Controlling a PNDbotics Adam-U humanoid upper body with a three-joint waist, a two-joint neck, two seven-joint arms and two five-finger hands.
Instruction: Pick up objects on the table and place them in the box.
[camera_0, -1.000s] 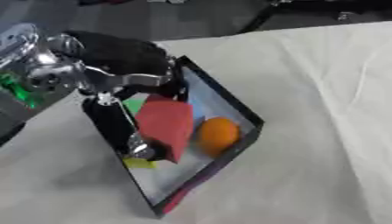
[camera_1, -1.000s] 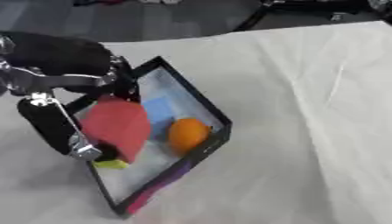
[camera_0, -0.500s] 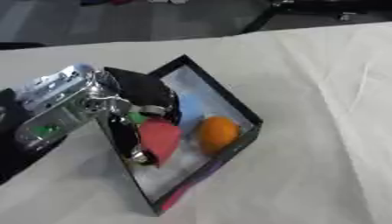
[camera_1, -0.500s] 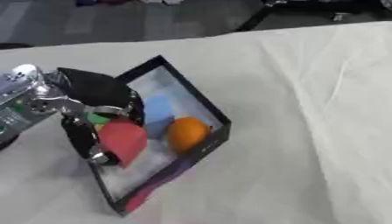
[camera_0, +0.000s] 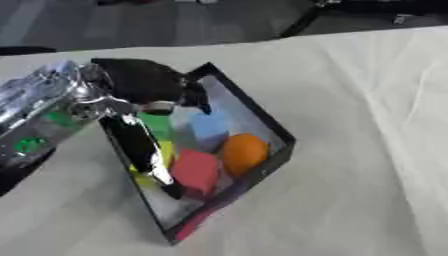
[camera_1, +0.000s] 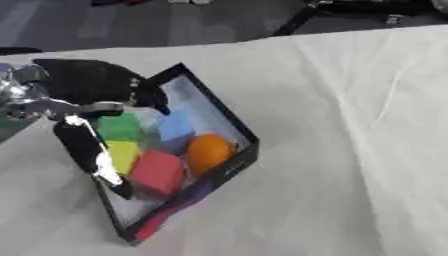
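Left robot hand (camera_0: 144, 87) over the box (camera_0: 273, 131), fingers relaxed and empty, thumb pointing down beside red block (camera_0: 196, 171)

No text seems legible on anything here.

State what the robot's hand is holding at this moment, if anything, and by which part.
Nothing: the left hand is open above the box; the red block lies inside, released.

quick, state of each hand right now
left hand: open, fingers straight over the black box, holding nothing
right hand: not in view
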